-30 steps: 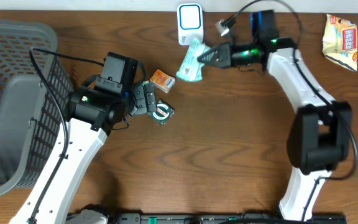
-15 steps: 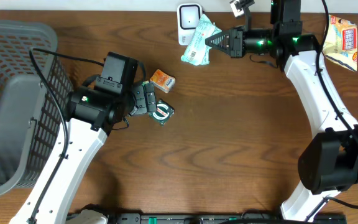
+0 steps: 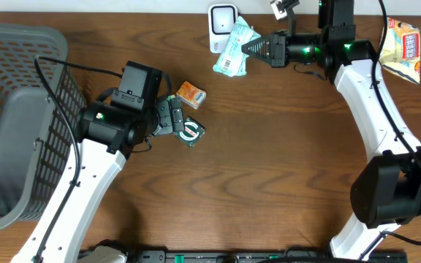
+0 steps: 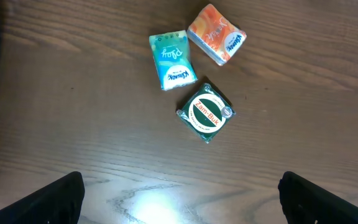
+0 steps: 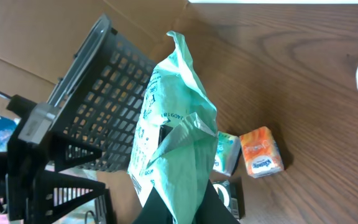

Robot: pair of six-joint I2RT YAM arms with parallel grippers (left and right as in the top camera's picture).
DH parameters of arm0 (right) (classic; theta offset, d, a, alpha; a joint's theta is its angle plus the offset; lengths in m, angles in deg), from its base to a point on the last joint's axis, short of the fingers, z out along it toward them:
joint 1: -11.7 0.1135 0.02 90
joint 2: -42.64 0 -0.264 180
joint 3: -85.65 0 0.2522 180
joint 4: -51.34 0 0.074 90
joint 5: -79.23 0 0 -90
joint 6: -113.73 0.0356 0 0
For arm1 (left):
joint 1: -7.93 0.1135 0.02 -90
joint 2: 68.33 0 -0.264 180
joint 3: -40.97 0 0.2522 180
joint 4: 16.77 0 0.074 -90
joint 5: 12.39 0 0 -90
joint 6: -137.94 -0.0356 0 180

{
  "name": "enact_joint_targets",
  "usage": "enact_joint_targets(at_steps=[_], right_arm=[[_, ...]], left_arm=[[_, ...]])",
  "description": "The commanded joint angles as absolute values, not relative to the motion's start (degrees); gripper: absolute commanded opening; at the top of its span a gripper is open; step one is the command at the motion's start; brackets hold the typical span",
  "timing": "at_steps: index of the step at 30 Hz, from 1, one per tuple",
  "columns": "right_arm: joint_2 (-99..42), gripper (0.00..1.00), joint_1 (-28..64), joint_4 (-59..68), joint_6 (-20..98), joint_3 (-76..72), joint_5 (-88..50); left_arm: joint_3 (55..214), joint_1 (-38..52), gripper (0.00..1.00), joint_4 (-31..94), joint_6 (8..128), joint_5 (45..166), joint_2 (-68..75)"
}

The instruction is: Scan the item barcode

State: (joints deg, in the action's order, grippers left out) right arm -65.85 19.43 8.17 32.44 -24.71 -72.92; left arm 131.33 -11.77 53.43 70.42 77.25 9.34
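Note:
A pale green packet [image 3: 232, 51] hangs pinched in my right gripper [image 3: 250, 48], which is shut on its end. The packet sits just right of the white scanner [image 3: 223, 23] at the table's back edge. In the right wrist view the packet [image 5: 178, 127] rises between the fingers, printed side to the left, with a barcode low on its left edge. My left gripper [image 3: 174, 119] hovers open over small items at mid-left; its fingers [image 4: 53, 200] stand far apart with bare wood between them.
Under the left gripper lie a teal tissue pack [image 4: 172, 60], an orange tissue pack [image 4: 216, 42] and a green ZamBuk tin [image 4: 206, 112]. A grey mesh basket [image 3: 13, 124] fills the left side. A yellow snack bag [image 3: 402, 45] lies at the far right.
The right arm rose almost straight up, lifting the green packet, then held still. The left arm has not moved.

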Motion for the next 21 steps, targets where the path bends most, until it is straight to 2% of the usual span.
enact_joint_targets(at_steps=[1, 7, 10, 13, 18, 21], right_arm=[[-64.9, 0.01, 19.7, 8.2, 32.9, -24.8, -72.7], [-64.9, 0.01, 19.7, 7.8, 32.9, -24.8, -71.9], [-64.9, 0.01, 19.8, 5.9, 32.9, -24.8, -67.1], [-64.9, 0.01, 20.8, 0.5, 32.9, -24.8, -51.8], [-65.3, 0.01, 25.2, -12.7, 32.9, -24.8, -8.9], [-66.3, 0.01, 28.0, -17.9, 34.7, -24.8, 4.9]], left_arm=[[132.2, -11.7, 0.98, 53.5, 70.1, 76.7, 9.1], [132.2, -11.7, 0.98, 53.5, 70.1, 76.7, 9.1], [132.2, -11.7, 0.98, 53.5, 70.1, 76.7, 9.1], [132.2, -11.7, 0.98, 53.5, 70.1, 76.7, 9.1], [132.2, -11.7, 0.98, 53.5, 70.1, 76.7, 9.1], [132.2, -11.7, 0.98, 53.5, 70.1, 76.7, 9.1]])
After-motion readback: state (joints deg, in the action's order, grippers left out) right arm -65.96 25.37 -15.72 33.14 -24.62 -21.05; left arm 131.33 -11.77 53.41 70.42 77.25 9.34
